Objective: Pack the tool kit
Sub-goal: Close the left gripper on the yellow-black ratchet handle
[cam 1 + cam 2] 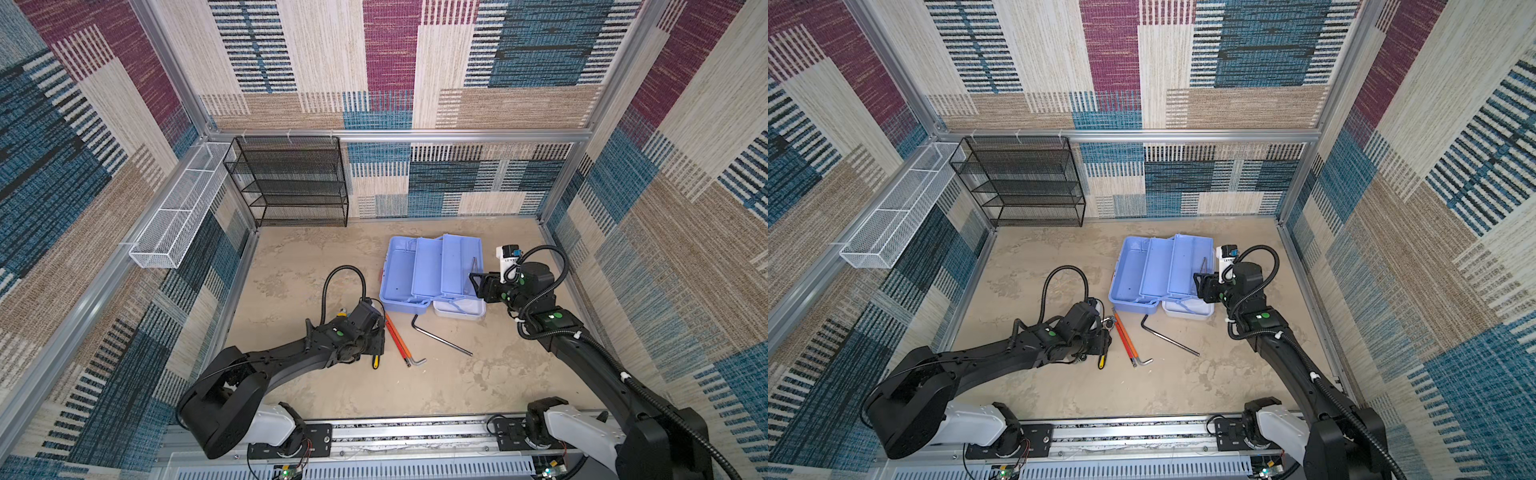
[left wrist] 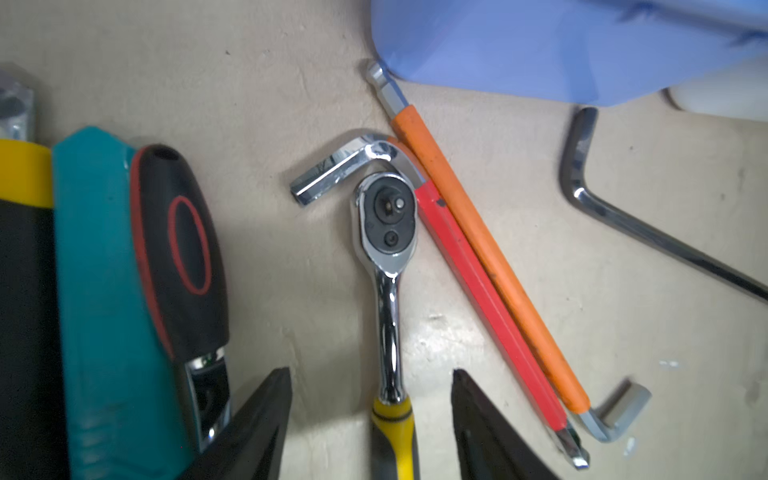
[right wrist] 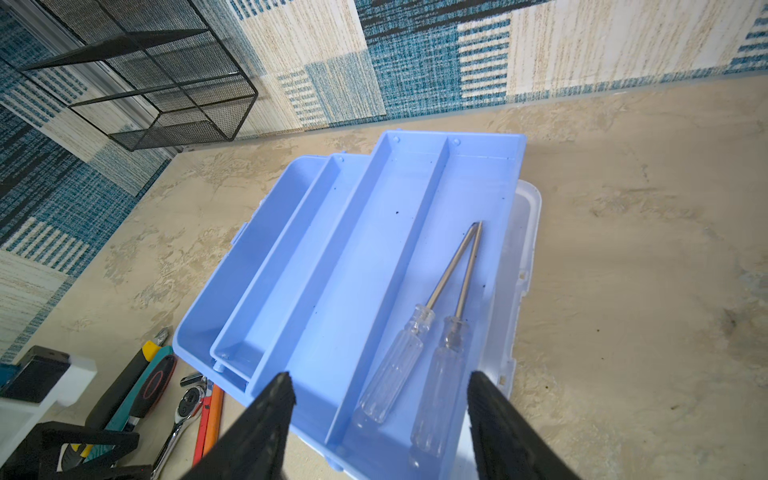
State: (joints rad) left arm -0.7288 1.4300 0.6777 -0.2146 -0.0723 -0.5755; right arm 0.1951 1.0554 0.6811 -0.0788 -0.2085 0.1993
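Note:
The tool kit [image 1: 432, 270] lies open on the floor with its light blue trays folded out over the white lid [image 3: 525, 232]. Two clear-handled screwdrivers [image 3: 399, 361] rest in the outer tray [image 3: 469, 199]. My right gripper [image 3: 380, 376] hovers open just above that tray's near end, holding nothing. My left gripper [image 2: 371, 370] is low over the floor and open, one finger on each side of the ratchet's [image 2: 388, 232] yellow-black handle without touching it. An orange-sleeved hex key [image 2: 490, 257] and a red-sleeved hex key [image 2: 469, 282] lie against the ratchet's head, and a bare hex key [image 2: 623, 224] lies beyond them.
Beside the ratchet lie a black-and-red handled tool [image 2: 183, 249] and a teal tool [image 2: 95, 291]. A black wire-mesh rack [image 1: 291, 183] hangs on the back wall and a white mesh basket [image 1: 174, 212] hangs on the left wall. Patterned walls enclose the floor.

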